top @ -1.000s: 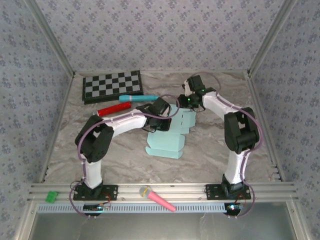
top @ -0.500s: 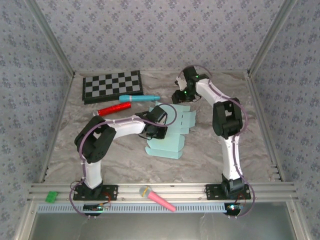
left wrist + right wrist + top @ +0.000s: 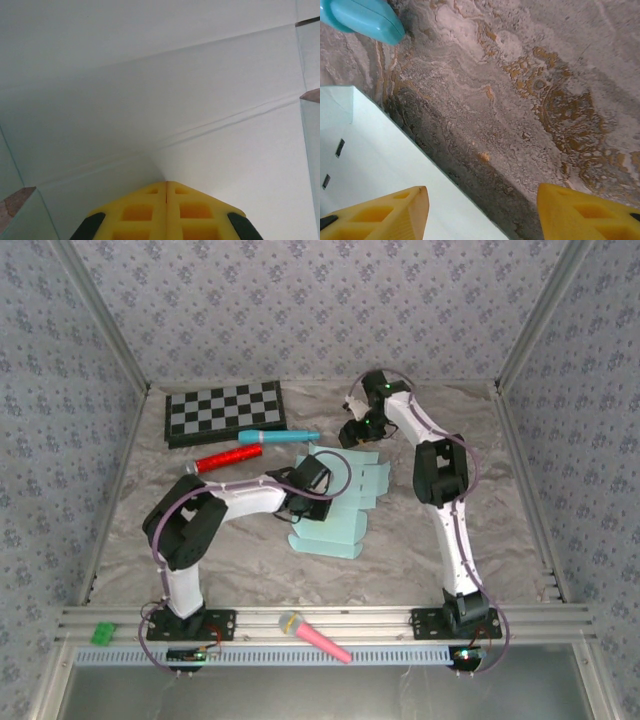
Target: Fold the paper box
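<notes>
The paper box (image 3: 335, 525) is a pale aqua die-cut sheet lying partly folded in the middle of the table, its tabbed flaps (image 3: 372, 480) toward the far right. My left gripper (image 3: 302, 496) is over its left part. In the left wrist view the yellow fingers (image 3: 150, 210) are pressed together, shut, with their tip (image 3: 166, 184) against the sheet (image 3: 150, 100) near a crease. My right gripper (image 3: 352, 432) hovers beyond the sheet's far edge. Its jaws (image 3: 482, 210) stand open with nothing between them, above the marble and the sheet's edge (image 3: 380, 160).
A checkerboard (image 3: 225, 410) lies at the far left. A teal marker (image 3: 278, 436) and a red marker (image 3: 228, 459) lie to the left of the sheet's far end; the teal marker's tip (image 3: 365, 17) shows in the right wrist view. A pink toy microphone (image 3: 315, 637) rests on the near rail, a green piece (image 3: 103, 633) at its left.
The right gripper has drawn back from the sheet's far flaps toward the back of the table and opened its jaws. The left gripper has slid slightly left and nearer, staying shut.
</notes>
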`<state>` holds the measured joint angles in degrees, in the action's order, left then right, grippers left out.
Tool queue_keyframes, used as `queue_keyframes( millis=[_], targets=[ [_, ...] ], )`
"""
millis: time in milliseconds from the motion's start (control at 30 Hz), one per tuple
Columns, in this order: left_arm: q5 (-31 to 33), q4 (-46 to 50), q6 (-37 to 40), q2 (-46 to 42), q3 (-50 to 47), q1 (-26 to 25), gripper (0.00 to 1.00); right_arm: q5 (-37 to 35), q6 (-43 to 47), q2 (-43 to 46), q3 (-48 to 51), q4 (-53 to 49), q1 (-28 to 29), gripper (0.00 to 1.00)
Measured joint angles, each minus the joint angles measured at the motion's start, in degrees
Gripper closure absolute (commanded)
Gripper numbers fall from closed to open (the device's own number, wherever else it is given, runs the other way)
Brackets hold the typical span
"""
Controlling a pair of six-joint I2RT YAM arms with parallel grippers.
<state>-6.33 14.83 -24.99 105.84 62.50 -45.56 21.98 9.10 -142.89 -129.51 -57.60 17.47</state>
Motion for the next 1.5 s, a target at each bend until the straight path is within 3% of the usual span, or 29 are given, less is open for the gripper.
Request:
queue_keyframes(
  millis=[400, 867, 1500],
  targets=[
    [0.00, -0.68, 2.08, -0.42, -0.72, 0.00, 1.00, 4.46, 1.62, -3.72, -4.15, -4.39, -0.31, 0.40],
    [0.50, -0.55, 2.05, -0.42, -0.74, -0.22, 1.00, 10.10, 5.14, -4.66, -5.81, -7.63, -0.55, 0.52],
    [1.27, -0.52, 2.05, -0.44, -0.72, -0.33, 1.00, 7.45, 11.96, -1.25, -5.92, -14.14, 1.75, 0.66]
  ],
)
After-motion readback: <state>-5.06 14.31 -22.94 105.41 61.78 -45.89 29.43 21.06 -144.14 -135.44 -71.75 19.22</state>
